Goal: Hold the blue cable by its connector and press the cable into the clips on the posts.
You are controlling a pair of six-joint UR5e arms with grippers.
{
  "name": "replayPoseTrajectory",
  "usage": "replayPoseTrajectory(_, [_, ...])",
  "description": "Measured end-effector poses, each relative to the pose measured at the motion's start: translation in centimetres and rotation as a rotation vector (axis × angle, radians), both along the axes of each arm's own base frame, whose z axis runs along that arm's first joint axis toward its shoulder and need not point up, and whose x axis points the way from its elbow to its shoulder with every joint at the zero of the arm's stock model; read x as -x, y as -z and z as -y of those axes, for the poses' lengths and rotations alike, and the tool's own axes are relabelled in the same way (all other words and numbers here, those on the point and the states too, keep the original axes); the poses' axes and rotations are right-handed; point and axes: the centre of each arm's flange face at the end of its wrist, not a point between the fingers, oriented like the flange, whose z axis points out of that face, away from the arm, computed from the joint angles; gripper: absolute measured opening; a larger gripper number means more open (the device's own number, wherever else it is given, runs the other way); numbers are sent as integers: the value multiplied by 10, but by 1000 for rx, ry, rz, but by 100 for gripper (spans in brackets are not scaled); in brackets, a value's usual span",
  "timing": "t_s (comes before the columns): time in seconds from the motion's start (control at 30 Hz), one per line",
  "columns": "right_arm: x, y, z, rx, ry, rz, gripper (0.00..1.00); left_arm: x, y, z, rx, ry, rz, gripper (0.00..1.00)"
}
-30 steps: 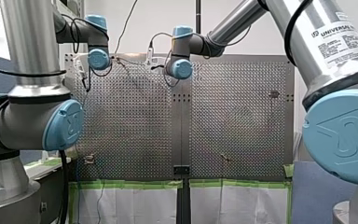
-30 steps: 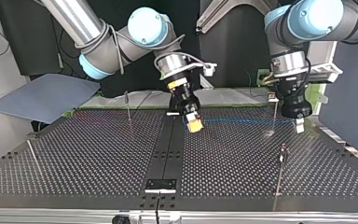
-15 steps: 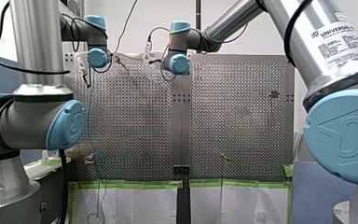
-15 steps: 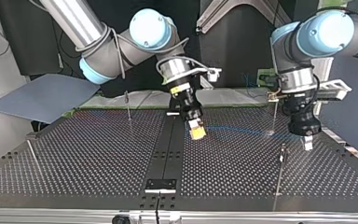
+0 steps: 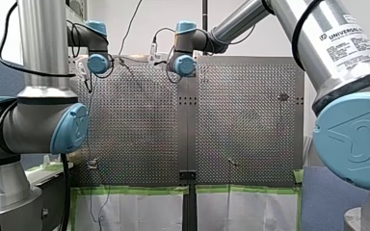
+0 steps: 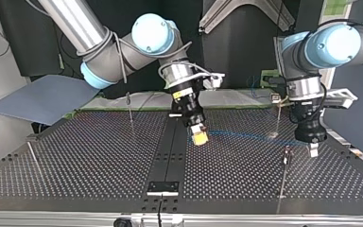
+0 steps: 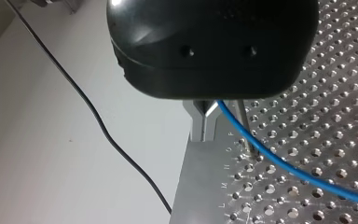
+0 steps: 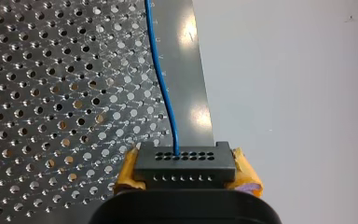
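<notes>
Gripping the connector point(image 8: 185, 163) between yellow pads point(image 8: 246, 175), my right gripper point(image 6: 198, 137) holds the blue cable point(image 6: 238, 134) stretched rightward in the top view toward my left gripper point(image 6: 313, 150), whose grip I cannot tell, beside a post point(image 6: 283, 176).

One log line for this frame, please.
right gripper: shut on connector | cable: runs to left gripper | left gripper: near post, grip unclear | clipped: cannot tell

You see a shiny perforated metal table point(image 8: 51, 93), a smooth blue plastic-sheathed cable point(image 8: 160, 79) and a matt black plastic connector point(image 8: 184, 165).
</notes>
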Motion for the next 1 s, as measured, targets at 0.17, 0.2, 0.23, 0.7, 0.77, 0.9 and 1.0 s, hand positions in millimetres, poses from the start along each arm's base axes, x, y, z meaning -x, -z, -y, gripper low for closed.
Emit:
replayPoseTrajectory(0.17, [2,1,3,-3,5,-3,0,-9,6,-3,-4,25,8,0])
replayPoseTrajectory(0.2, [2,1,4,-3,6,-4,0,-11,8,-3,-6,30,7,0])
replayPoseTrajectory(0.23, [2,1,4,-4,7,-5,0,-14,10,-4,-8,35,5,0])
replayPoseTrajectory(0.7, [4,1,8,-7,14,-8,0,-30,7,-19,1,55,55,0])
replayPoseTrajectory(0.77, [4,0,9,-6,15,-7,0,-30,7,-21,1,55,58,0])
replayPoseTrajectory(0.9, [5,0,12,-6,19,-6,0,-36,5,-24,4,68,66,0])
replayPoseTrajectory(1.0, [6,2,16,-8,24,-8,0,-42,6,-25,4,81,64,0])
